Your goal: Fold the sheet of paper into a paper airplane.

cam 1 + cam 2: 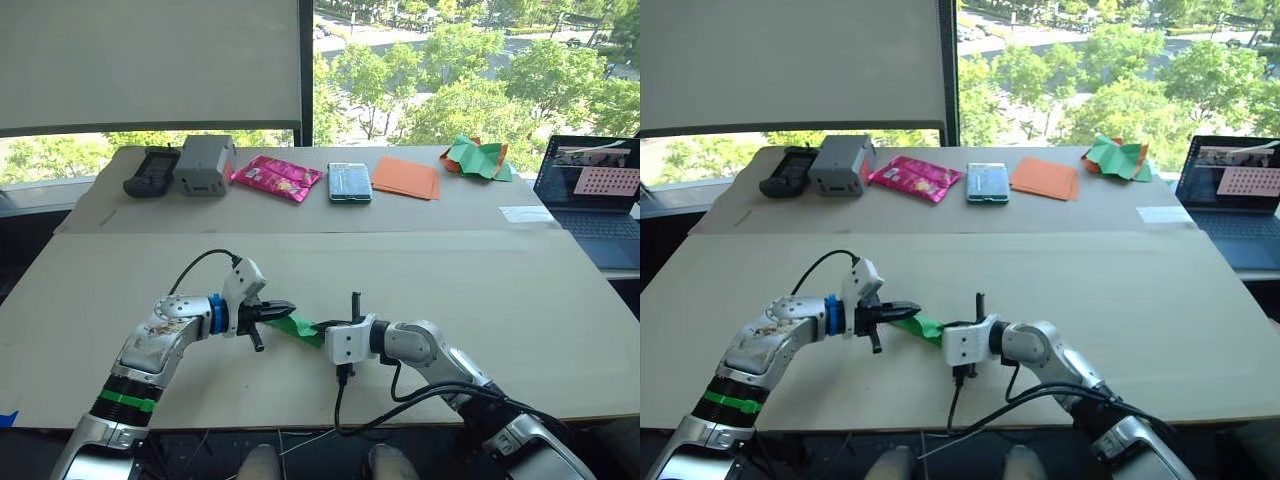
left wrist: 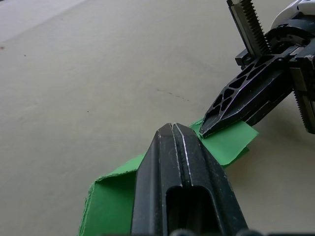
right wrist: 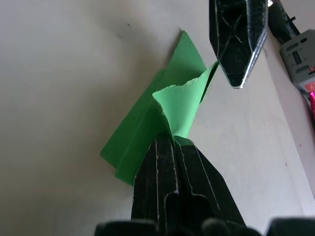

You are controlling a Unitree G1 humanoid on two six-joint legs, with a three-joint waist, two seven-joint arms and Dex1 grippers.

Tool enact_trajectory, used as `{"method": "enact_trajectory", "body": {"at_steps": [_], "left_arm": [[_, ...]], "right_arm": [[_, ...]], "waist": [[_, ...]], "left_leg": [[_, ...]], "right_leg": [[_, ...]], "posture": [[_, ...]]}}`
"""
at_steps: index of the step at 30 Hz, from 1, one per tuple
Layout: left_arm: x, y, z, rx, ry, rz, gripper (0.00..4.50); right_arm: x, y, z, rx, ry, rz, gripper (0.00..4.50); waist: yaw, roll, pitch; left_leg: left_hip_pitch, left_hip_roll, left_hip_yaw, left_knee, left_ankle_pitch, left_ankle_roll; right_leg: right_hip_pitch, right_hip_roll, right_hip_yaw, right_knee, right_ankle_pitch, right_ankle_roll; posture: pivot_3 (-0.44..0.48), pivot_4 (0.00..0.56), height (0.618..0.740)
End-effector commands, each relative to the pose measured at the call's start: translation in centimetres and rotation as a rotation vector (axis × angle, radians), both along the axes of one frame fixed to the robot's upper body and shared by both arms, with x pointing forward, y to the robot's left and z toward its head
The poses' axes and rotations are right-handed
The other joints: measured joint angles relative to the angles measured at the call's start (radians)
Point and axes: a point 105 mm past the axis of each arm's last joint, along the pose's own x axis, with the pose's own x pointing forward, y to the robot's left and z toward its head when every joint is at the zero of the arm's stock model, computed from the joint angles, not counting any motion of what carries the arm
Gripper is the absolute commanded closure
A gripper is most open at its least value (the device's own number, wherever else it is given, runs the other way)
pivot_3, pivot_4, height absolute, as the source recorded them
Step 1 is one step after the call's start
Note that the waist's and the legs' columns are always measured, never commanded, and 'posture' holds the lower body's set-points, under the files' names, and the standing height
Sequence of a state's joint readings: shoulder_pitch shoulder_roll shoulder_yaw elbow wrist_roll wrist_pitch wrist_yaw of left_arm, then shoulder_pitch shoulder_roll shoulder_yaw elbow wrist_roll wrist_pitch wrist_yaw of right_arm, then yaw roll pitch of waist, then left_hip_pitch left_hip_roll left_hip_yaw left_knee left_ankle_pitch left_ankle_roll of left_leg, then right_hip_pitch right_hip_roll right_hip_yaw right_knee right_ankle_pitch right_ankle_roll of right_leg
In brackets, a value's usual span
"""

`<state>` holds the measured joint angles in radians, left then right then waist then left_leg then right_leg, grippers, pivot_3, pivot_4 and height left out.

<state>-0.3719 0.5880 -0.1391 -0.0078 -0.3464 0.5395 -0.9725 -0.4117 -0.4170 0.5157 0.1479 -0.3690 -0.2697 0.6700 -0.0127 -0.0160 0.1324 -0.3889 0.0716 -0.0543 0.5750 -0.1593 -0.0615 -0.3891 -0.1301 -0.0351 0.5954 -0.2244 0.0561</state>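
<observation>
The sheet of paper (image 1: 298, 328) is bright green and folded into a narrow layered strip. It lies on the beige table (image 1: 480, 300) near the front edge, between my two grippers. My right gripper (image 3: 170, 141) is shut on one end of it and lifts a torn-edged flap (image 3: 179, 110) off the surface. In the head view this gripper (image 1: 322, 327) sits just right of the paper. My left gripper (image 1: 284, 307) is shut, and its fingertips (image 2: 173, 129) hover over the paper's other end (image 2: 115, 196). I cannot tell whether they touch the paper.
Along the far table stand a black device (image 1: 150, 172), a grey box (image 1: 205, 165), a pink packet (image 1: 277, 178), a teal case (image 1: 349, 182), flat orange sheets (image 1: 406, 177) and a crumpled green-and-orange bundle (image 1: 478, 158). A laptop (image 1: 590, 190) sits at the right edge.
</observation>
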Motion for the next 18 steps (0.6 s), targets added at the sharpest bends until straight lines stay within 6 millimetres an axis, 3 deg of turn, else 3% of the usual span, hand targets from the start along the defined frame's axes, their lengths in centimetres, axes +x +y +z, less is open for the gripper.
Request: {"method": "enact_trajectory", "body": {"at_steps": [1, 7, 15, 18], "left_arm": [[0.2, 0.4, 0.3, 0.027, -0.04, -0.009, 4.5], [0.4, 0.4, -0.5, 0.06, -0.042, -0.008, 4.5], [0.3, -0.2, -1.1, 0.077, -0.044, -0.028, 4.5], [0.2, 0.1, -1.4, 0.09, -0.042, -0.028, 4.5]], "right_arm": [[-0.1, -0.2, 0.4, 0.02, 0.044, -0.025, 4.48], [-0.2, -0.1, 0.8, 0.028, 0.054, -0.028, 4.48], [-0.4, -0.3, 1.8, 0.044, 0.053, -0.03, 1.88], [-0.7, -1.0, 3.1, 0.086, 0.103, -0.054, 1.88]], "waist": [[0.002, 0.0, 0.0], [0.004, 0.0, 0.0], [0.002, 0.0, 0.0], [0.004, 0.0, 0.0]], "left_leg": [[0.0, 0.0, 0.0, 0.0, 0.0, 0.0], [0.0, 0.0, 0.0, 0.0, -0.001, -0.002], [0.0, 0.0, 0.0, 0.0, 0.001, 0.001], [0.0, 0.0, 0.0, 0.0, 0.0, 0.001]], "right_leg": [[-0.001, 0.0, 0.0, 0.0, 0.0, 0.0], [-0.002, 0.0, 0.0, 0.0, 0.0, 0.0], [0.0, 0.0, 0.0, 0.0, 0.0, 0.0], [0.0, 0.0, 0.0, 0.0, 0.0, 0.0]], "posture": [[0.0, 0.15, 0.706], [0.0, 0.15, 0.706], [0.0, 0.15, 0.706], [0.0, 0.15, 0.706]]}}
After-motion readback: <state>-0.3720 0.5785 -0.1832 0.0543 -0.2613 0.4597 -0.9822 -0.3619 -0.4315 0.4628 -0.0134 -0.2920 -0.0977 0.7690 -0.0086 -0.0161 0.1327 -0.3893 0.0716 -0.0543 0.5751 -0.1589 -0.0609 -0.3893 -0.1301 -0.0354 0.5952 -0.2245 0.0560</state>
